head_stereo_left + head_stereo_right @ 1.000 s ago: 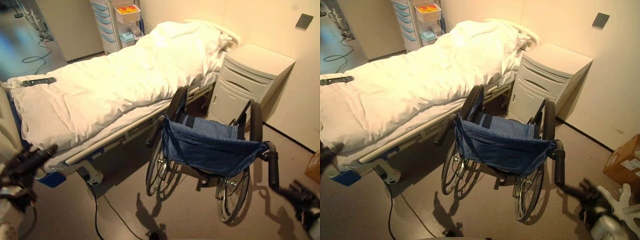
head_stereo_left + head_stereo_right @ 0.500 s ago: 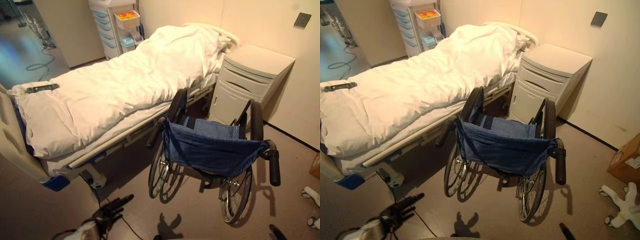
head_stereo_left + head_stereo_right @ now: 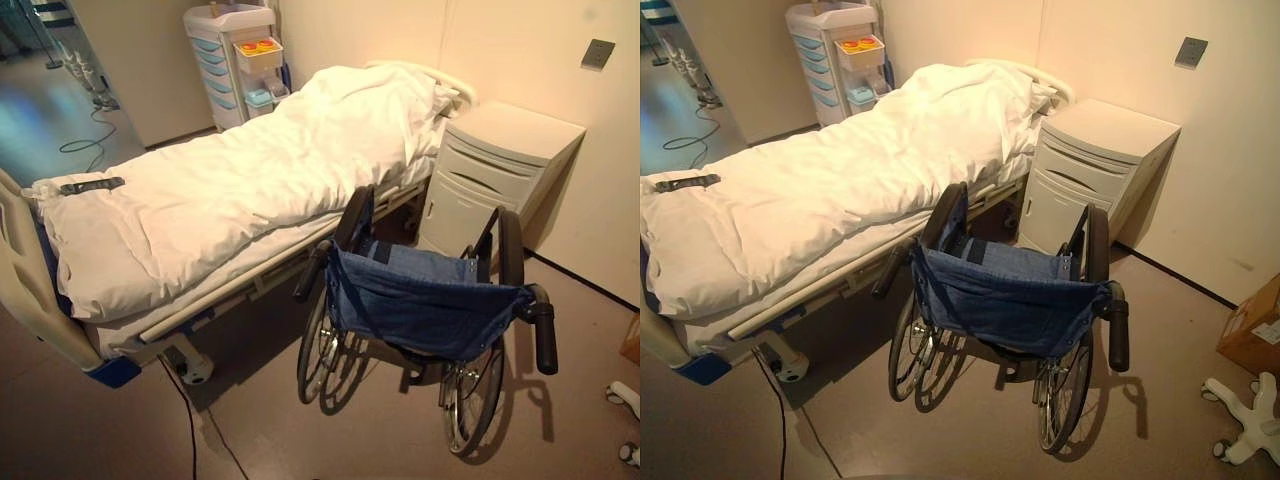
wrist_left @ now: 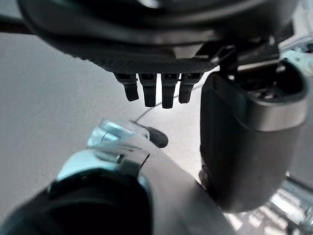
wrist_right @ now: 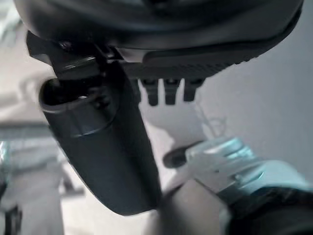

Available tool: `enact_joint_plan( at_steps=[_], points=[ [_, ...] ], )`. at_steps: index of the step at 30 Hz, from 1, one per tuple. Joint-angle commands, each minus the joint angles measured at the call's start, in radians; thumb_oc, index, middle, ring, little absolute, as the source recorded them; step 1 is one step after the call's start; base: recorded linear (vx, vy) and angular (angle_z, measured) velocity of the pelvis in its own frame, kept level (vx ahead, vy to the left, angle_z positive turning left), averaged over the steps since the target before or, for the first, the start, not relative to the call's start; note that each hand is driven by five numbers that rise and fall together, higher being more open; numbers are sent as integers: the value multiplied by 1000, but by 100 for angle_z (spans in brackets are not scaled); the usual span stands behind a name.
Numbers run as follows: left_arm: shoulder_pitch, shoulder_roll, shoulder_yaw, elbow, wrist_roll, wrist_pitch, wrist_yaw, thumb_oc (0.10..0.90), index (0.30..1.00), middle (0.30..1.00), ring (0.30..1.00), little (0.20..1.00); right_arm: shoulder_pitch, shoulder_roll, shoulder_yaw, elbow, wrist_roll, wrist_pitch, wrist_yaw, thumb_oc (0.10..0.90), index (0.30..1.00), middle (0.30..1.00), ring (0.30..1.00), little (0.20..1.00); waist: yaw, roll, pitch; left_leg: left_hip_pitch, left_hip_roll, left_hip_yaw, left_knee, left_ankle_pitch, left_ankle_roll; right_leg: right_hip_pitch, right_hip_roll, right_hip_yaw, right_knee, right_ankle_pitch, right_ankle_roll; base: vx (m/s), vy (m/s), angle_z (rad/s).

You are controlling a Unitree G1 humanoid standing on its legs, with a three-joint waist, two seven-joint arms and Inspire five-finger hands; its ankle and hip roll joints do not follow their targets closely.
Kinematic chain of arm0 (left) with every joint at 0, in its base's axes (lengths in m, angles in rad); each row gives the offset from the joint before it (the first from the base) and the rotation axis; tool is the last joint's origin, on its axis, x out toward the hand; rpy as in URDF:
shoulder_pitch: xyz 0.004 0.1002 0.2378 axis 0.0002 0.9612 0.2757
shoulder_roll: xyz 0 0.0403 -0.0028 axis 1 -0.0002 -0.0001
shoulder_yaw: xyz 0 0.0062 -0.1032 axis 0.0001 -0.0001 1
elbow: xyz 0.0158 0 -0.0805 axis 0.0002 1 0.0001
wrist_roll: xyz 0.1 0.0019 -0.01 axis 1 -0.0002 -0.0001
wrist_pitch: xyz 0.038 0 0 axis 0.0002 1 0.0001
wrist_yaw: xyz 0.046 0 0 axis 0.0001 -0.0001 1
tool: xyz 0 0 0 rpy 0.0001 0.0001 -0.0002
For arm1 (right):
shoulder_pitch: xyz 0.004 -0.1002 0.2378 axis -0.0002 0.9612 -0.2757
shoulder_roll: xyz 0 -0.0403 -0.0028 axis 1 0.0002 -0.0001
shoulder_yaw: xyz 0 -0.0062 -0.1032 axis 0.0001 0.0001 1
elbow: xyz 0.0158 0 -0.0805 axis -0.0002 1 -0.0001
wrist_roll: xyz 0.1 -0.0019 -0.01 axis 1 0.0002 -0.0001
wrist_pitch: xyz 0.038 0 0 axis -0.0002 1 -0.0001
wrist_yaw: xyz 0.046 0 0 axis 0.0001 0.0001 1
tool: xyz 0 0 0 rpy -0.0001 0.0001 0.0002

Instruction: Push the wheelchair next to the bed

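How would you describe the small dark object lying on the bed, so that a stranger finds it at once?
Start from the bed with its white duvet, beside the wheelchair. Go to the foot end, farthest from the cabinet. There lies a slim dark remote, the only dark thing on the white bedding.

**Hidden and cut-off parts**

Bed [image 3: 200,200] foot end cut by the frame edge; frame mostly under the duvet [image 3: 840,170]. Wheelchair [image 3: 420,310] seat partly hidden behind its blue backrest. Cardboard box [image 3: 1252,330] cut by the edge. Dark item [image 3: 90,185] on the duvet too small to identify.
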Motion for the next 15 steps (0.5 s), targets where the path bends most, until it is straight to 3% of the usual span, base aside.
enact_joint_plan(
  at_steps=[1,5,10,15],
  points=[
    [-65,0,-16,23,94,-36,98,800,900,900,900,900,-27,1,68,29,-81,-17,95,800,900,900,900,900,18,2,14,-6,-6,21,10,-14,-16,-49,-20,35,16,78,29,-6,28,4],
    [-76,-3,-30,20,67,13,76,800,900,900,900,900,-33,-11,89,55,-113,-11,172,800,900,900,900,900,18,5,10,-2,-11,20,10,-18,-12,-48,-18,37,23,72,27,0,8,1],
    [-82,-16,-50,37,68,42,53,800,900,900,900,900,-43,-11,68,73,-71,-21,138,800,900,900,900,900,14,8,5,6,-11,25,10,-23,-8,-44,-15,44,26,70,27,24,4,0],
    [-81,-18,-50,40,49,85,35,800,900,900,900,900,-43,4,89,65,-131,-15,152,800,900,900,900,900,7,11,2,12,-13,28,10,-27,-4,-45,-12,56,31,67,24,31,6,0]
  ],
)
